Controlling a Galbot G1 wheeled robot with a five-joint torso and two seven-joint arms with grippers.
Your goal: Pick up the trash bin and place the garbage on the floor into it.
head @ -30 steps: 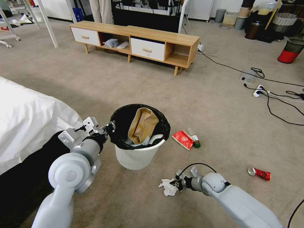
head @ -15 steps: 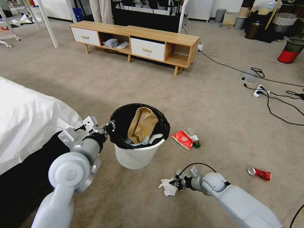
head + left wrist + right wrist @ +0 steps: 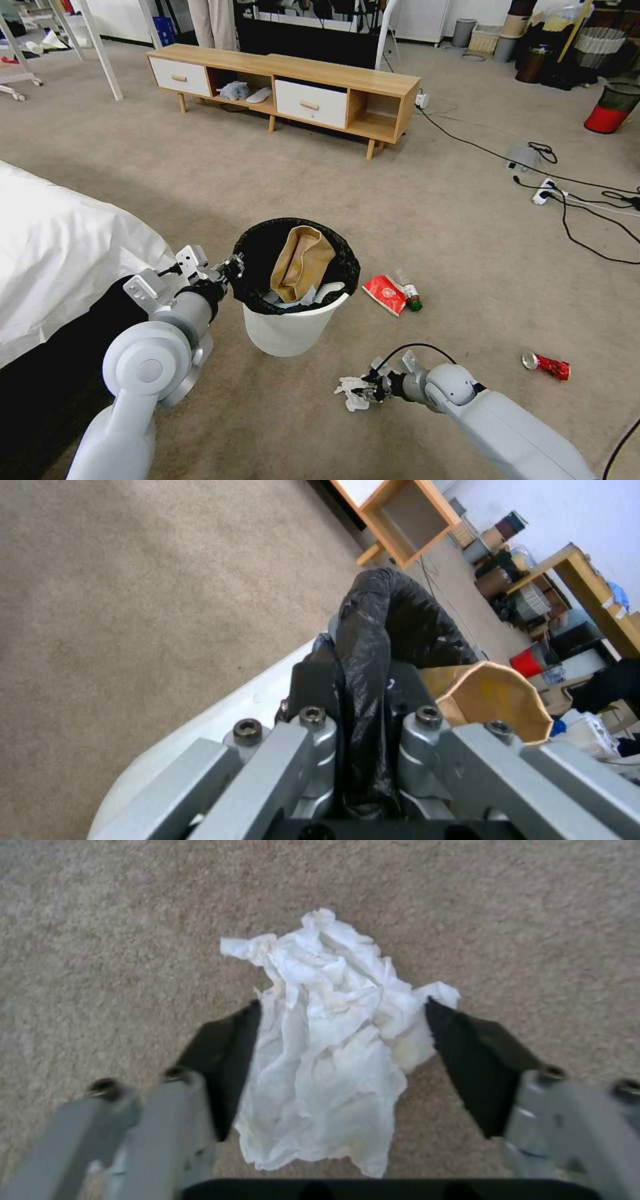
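Observation:
The white trash bin point(image 3: 290, 330) with its black bag liner stands on the carpet in front of me. My left gripper point(image 3: 233, 265) is shut on the bin's lined rim point(image 3: 363, 680). A brown paper bag point(image 3: 300, 263) sticks up inside the bin. A crumpled white tissue point(image 3: 350, 393) lies on the floor near the bin, and my right gripper point(image 3: 365, 390) is low over it. The right gripper point(image 3: 343, 1004) is open, one finger on each side of the tissue point(image 3: 327, 1040). A red packet point(image 3: 385, 294), a small bottle point(image 3: 408, 289) and a crushed red can point(image 3: 548, 365) lie to the right.
A white-covered bed point(image 3: 60, 253) fills the left side. A low wooden cabinet point(image 3: 287, 87) stands at the back. Black cables and a white power strip point(image 3: 547, 192) run across the floor at the right, with a red-based mesh bin point(image 3: 612, 107) beyond them.
My right gripper has opened over the tissue, which now sits between its fingers. The left gripper has kept its hold on the bin rim.

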